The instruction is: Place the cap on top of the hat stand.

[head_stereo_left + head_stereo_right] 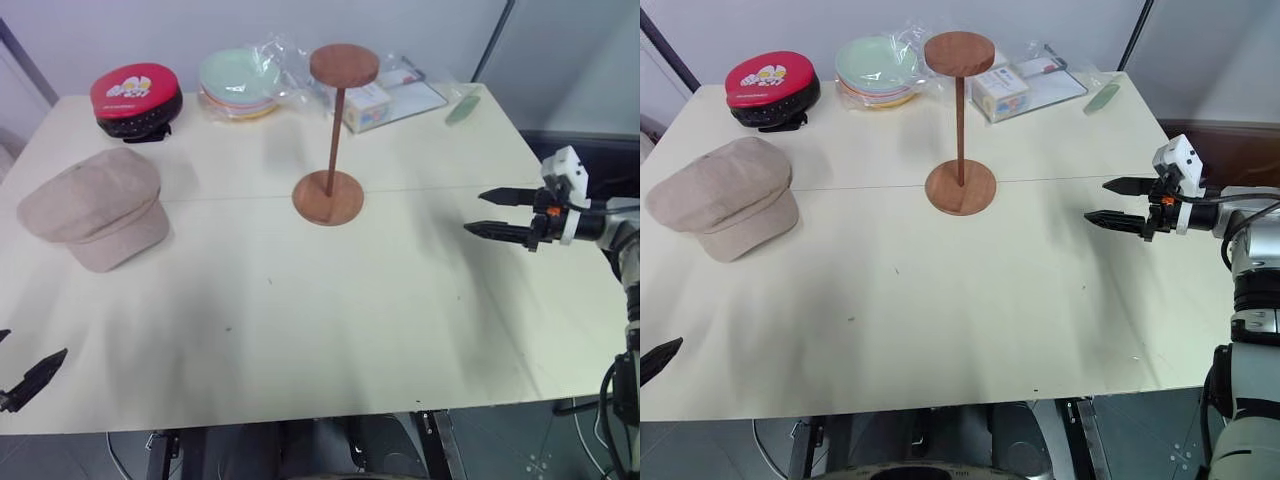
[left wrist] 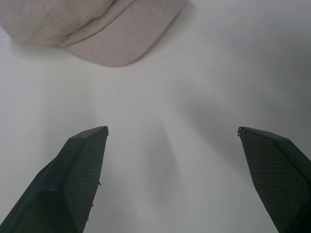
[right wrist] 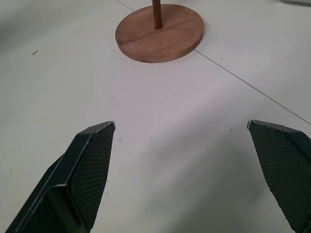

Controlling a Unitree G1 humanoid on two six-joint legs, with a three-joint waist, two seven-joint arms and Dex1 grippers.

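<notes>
So nothing's been picked up yet, this looks like the very start. The cap (image 1: 95,208) sits flat on the bench (image 1: 330,330) at the left side, brim toward the near edge, well apart from the stand (image 1: 333,135), which is upright in the middle, a bit to the far side. The stand's top disc is bare.

The left pincer (image 2: 172,133) is spread wide and empty, hovering low at the near left corner with the cap's brim just ahead of it. The right pincer (image 1: 495,213) is also spread wide, holding nothing, out over the right side and aimed toward the stand's base.

The step in hand is probably the reach for the cap, and the left one is the obvious candidate. The next move calls for sliding forward and pinching the brim or a fold of the crown. The fabric's soft, so it'll likely sag once lifted.
</notes>
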